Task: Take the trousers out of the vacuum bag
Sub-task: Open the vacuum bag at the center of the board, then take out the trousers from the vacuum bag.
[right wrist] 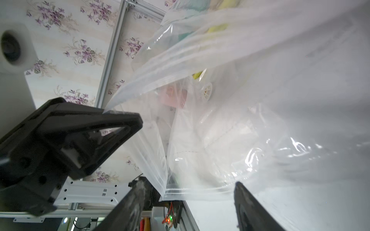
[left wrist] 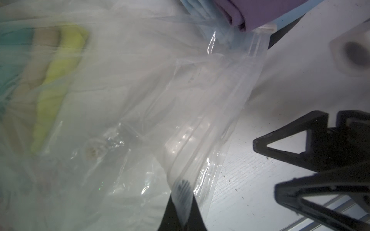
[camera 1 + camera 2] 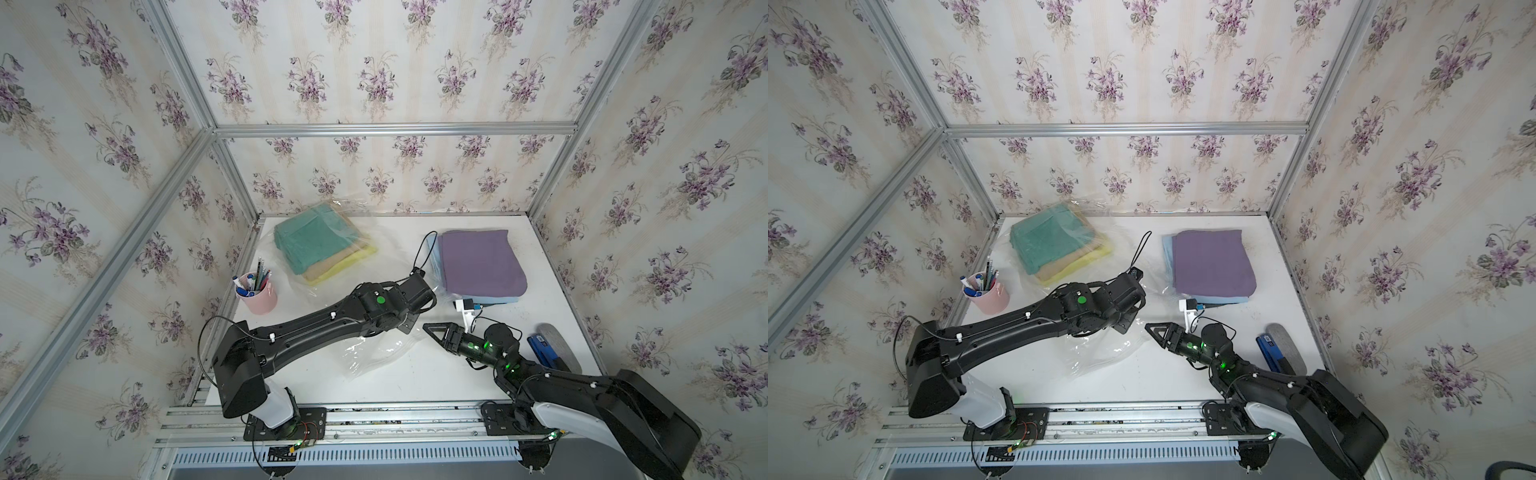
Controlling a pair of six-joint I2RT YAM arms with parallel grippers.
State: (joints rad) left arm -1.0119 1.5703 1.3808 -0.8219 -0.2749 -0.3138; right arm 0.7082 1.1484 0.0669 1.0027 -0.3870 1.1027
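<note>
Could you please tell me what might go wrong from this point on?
1. The left end effector pinches only the vacuum bag's thin zip edge; it may slip.
2. Pulling the bag could tip the pen cup beside it.
3. The bag's corner reaches the purple stack and might drag it.

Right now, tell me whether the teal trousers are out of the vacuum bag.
No, the teal trousers lie inside the vacuum bag, under its clear plastic.

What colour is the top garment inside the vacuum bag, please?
The top garment is teal green, clearest in a top view.
</note>
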